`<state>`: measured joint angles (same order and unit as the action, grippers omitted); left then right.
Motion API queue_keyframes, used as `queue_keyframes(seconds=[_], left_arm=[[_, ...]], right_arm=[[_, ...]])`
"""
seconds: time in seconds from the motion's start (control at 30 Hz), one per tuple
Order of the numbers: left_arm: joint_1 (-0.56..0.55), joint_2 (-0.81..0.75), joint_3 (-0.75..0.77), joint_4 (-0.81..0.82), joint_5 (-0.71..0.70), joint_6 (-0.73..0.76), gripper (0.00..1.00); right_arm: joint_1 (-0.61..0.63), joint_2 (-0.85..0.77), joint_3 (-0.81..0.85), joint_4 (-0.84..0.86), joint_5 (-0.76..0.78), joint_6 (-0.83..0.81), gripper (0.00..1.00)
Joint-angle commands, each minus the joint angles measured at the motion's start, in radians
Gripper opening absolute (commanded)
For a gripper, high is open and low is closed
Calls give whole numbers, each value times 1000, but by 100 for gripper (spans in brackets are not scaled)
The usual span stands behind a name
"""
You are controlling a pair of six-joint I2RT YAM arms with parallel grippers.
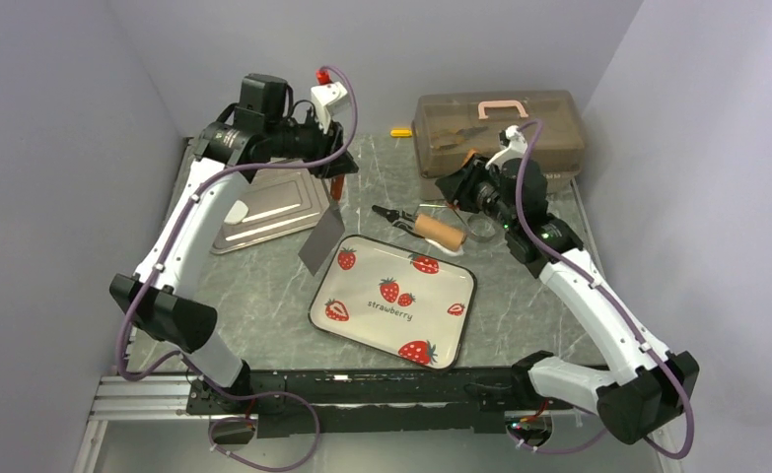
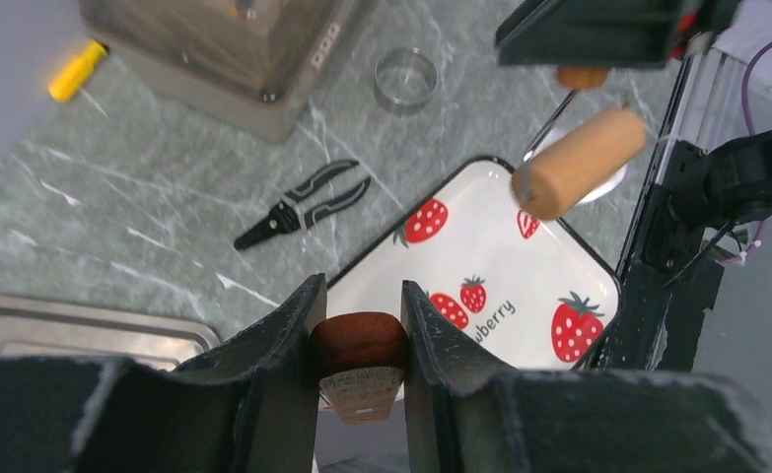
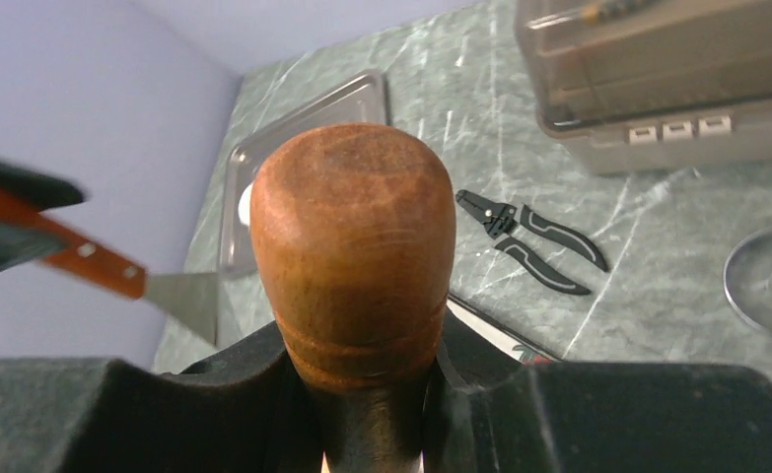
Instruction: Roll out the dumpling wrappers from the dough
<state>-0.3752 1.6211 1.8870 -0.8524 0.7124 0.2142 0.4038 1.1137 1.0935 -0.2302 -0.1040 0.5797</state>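
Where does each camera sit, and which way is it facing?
Top external: above and behind the bases, looking down on the table; both arms show.
Left wrist: on the left arm, looking past the left gripper, shut on a scraper handle, toward the strawberry plate and the roller.
Right wrist: on the right arm, looking past the right gripper, shut on that roller, toward the metal tray.
Shared: all three see the pliers.

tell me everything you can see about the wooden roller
The roller is a small pastry type: a pale, smooth wooden barrel on a thin metal frame, with a darker reddish-brown wooden handle. The right gripper is clamped on the handle. The barrel is tilted, near the far edge of the strawberry plate; whether it touches anything beneath is unclear.
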Motion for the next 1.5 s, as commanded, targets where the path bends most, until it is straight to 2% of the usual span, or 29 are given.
queue_keyframes(seconds=[0.0,0.13,0.27,0.37,0.47,0.57,0.7,0.8,0.93,1.1,1.3,1.47], left_arm=[[-19,-46,107,8,68,-30,0],[-61,-56,137,48,56,-59,0],[-101,-54,116,130,53,-95,0],[-114,-50,98,191,40,-132,0],[-138,-49,89,250,28,-148,0],[-159,-41,115,289,31,-159,0],[-158,-34,172,303,57,-153,0],[-146,-29,193,330,60,-162,0],[-129,7,261,398,129,-250,0],[-140,47,340,484,186,-369,0],[-160,39,199,549,220,-390,0],[-183,55,192,619,251,-395,0]], right_arm=[[118,26,12,30,416,244,0],[193,125,72,-63,622,428,0],[221,289,252,-335,736,712,0],[264,415,413,-615,836,889,0],[310,494,487,-728,932,1029,0],[350,530,489,-762,1013,1121,0],[357,512,425,-726,1012,1159,0],[350,474,370,-670,956,1179,0],[326,416,293,-608,813,1269,0],[316,375,249,-594,779,1327,0],[314,353,271,-585,801,1303,0],[298,323,223,-537,738,1310,0]])
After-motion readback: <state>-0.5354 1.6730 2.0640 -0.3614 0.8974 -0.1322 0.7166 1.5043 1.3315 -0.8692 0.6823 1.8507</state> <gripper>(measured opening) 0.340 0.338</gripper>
